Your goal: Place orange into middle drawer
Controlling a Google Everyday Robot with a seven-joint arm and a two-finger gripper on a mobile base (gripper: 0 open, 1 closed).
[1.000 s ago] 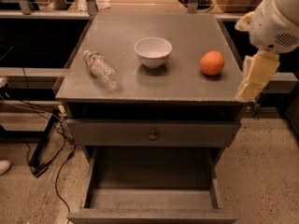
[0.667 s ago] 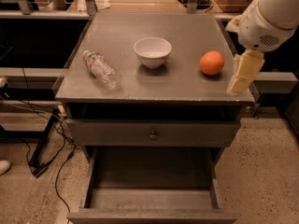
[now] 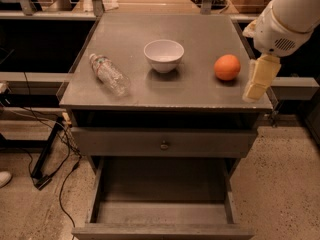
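From the camera view, we're looking down on a grey cabinet, and the orange [image 3: 227,67] is sitting on the worktop [image 3: 195,86] toward the right side, well apart from the middle drawer [image 3: 160,189]. That drawer is hanging wide open at the bottom of the picture, low side walls and flat grey floor showing, its plain front panel running along the lower edge. Above it, the grey drawer front [image 3: 120,141] with the small round knob [image 3: 164,145] is sitting closed.

The gripper [image 3: 255,90] is hovering at the right front corner of the worktop, just beside the orange on its right and a little nearer the camera, pointing down from the white arm [image 3: 287,19] that is reaching in from the upper right. It is not touching the fruit and is carrying nothing; whether it is clenched or released, I cannot tell from here.

A white bowl [image 3: 163,54] is standing upright mid-worktop, left of the orange. Further left, a clear plastic bottle [image 3: 109,74] is lying on its side. Black cables [image 3: 50,149] are trailing over the speckled floor [image 3: 280,184] at the left.
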